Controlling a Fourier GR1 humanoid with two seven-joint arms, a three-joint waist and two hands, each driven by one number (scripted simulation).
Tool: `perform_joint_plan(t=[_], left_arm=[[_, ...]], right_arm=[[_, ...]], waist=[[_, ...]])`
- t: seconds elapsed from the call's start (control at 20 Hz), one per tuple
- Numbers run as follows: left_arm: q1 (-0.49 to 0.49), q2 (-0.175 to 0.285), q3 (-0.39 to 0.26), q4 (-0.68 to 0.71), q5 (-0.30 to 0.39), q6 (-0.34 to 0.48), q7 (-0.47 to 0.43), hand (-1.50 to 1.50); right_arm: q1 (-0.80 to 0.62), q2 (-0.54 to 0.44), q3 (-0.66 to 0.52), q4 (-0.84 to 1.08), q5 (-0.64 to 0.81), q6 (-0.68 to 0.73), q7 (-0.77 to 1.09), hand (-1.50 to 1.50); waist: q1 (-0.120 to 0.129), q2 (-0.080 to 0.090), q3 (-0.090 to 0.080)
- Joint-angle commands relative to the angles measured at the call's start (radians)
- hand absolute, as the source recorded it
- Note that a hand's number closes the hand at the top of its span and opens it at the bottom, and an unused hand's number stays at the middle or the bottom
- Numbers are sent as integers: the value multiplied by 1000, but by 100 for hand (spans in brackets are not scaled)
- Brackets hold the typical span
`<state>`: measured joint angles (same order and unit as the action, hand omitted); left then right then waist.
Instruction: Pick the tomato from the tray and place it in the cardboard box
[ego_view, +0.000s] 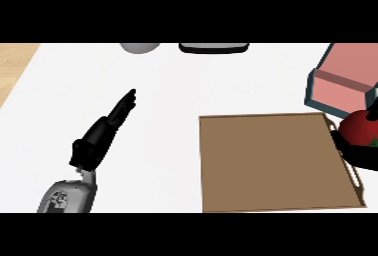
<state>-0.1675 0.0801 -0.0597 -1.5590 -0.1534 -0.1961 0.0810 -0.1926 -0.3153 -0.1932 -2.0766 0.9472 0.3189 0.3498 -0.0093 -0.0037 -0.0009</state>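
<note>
**Tomato in right hand, box just up-frame**

The tomato (360, 125) is sitting at the frame's right edge, just past the right rim of the tray (273, 165). The right hand (360, 154) is cupping it from below, fingers (371, 114) curling round it. The box (341, 80) is lying just above, at upper right, so the coming move is likely heading up-frame. The left hand (100, 135) is held above the surface (170, 90) at centre left, fingers straight and together, well apart.

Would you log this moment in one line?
right robot hand: holds tomato at tray edge | box: tomato not inside | left robot hand: open
</note>
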Motion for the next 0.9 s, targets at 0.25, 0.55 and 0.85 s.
perform_joint_plan(t=[0.25, 0.55, 0.85], left_arm=[[-35, 0, 22, 35, 7, -11, -18, 0], [-21, -1, 6, 1, -13, -11, 9, 0], [-84, -31, 0, 27, -4, -7, 46, 0]], right_arm=[[-181, -93, -153, 93, -61, 43, 81, 150], [-299, -161, -210, 337, -87, -28, 27, 150], [-456, -221, -216, 610, -105, -87, -26, 150]], waist=[[11, 4, 1], [16, 5, 1], [20, 6, 1]])
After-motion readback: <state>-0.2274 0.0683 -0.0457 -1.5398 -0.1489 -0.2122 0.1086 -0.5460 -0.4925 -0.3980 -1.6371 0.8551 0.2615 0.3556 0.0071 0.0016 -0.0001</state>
